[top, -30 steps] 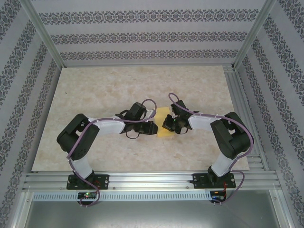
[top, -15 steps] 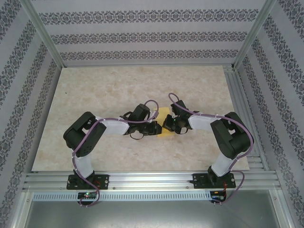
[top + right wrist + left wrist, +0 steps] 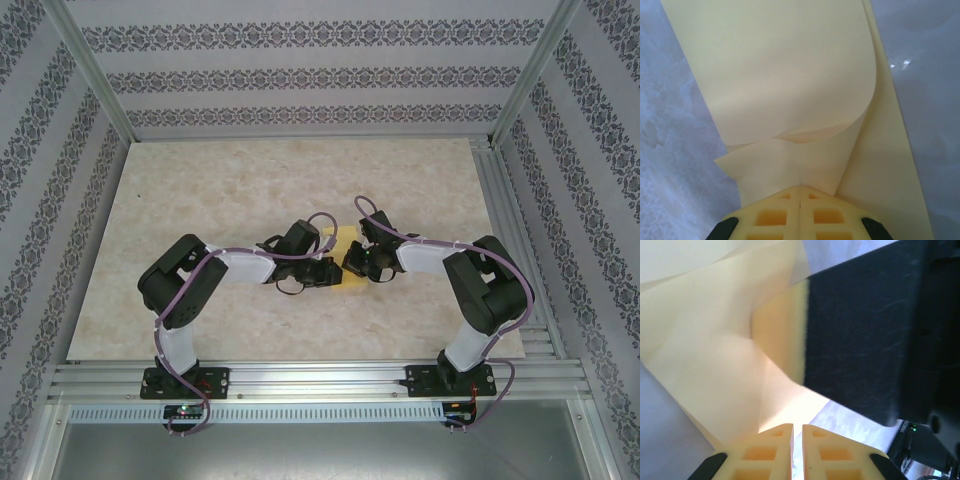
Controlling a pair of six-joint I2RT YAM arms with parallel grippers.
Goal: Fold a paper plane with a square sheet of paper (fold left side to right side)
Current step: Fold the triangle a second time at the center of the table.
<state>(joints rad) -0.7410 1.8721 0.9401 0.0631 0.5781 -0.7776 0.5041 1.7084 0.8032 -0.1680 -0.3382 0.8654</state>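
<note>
Both arms bent with elbows out, forearms reaching inward, left gripper (image 3: pixel 326 272) and right gripper (image 3: pixel 352 262) close together, tips facing, right pinched onto the paper (image 3: pixel 790 75), left still slightly open

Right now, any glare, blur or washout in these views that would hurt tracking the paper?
Left wrist: the square sheet of paper washes toward white in places, and the black housing is soft, too close. Right wrist: paper evenly lit, soft shadow under its curl, small glints on the table. Top external: sharp, even light, little paper visible.
</note>
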